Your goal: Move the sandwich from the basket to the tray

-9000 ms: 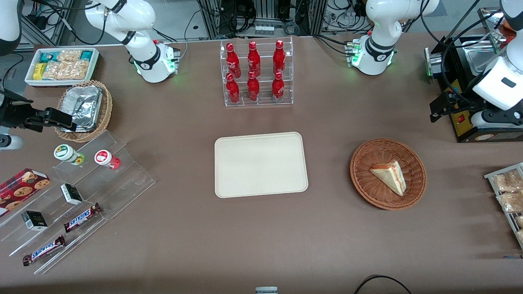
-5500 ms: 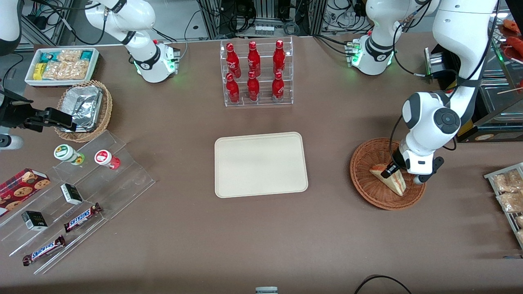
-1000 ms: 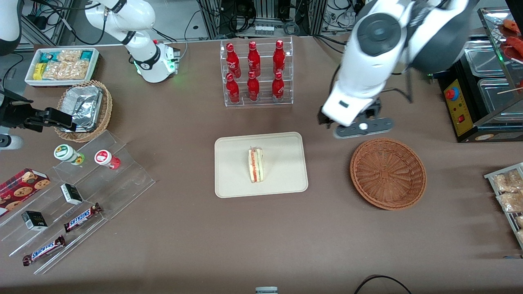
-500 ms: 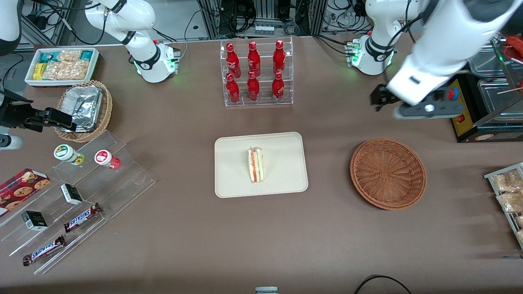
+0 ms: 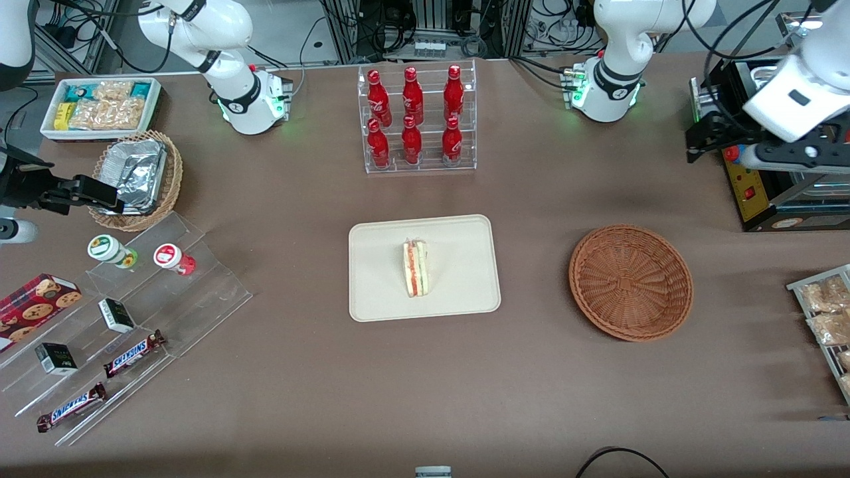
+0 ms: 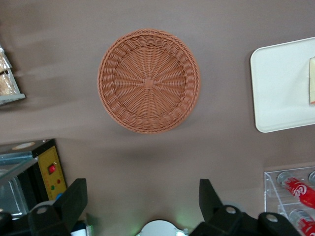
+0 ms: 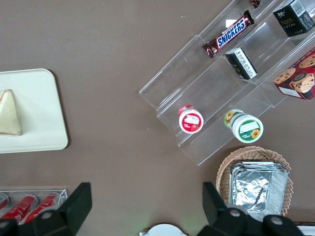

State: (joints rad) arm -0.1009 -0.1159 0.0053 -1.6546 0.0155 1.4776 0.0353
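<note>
The gripper (image 5: pixel 720 136) has pulled well away from the work area: a second ago it hung above the table between the tray and the basket, and now it sits high up at the working arm's end of the table, over the dark machine (image 5: pixel 764 192) with the red button. Its fingers (image 6: pixel 74 201) stand wide apart with nothing between them. The sandwich (image 5: pixel 416 268) lies well apart from the gripper, toward the parked arm's end and nearer the front camera, resting on the cream tray (image 5: pixel 458 305) on its side with the red and green filling edge turned upward; it has not shifted over the last second. The wicker basket (image 5: pixel 631 282) sits between the gripper and the tray, directly below the wrist camera's outlook, and its woven floor (image 6: pixel 147 81) is bare. Taken together, the retreat reads as the closing move of the task: the sandwich is out of the basket, on the tray, released, and the arm seems to be heading back to rest. Some things stay uncertain. In the wrist view only a sliver of the sandwich (image 6: pixel 312 81) shows at the frame's edge, and the tray (image 6: pixel 275 83) is cut off there too. The gripper's fingertips are barely separable from the dark machine in the front view.
</note>
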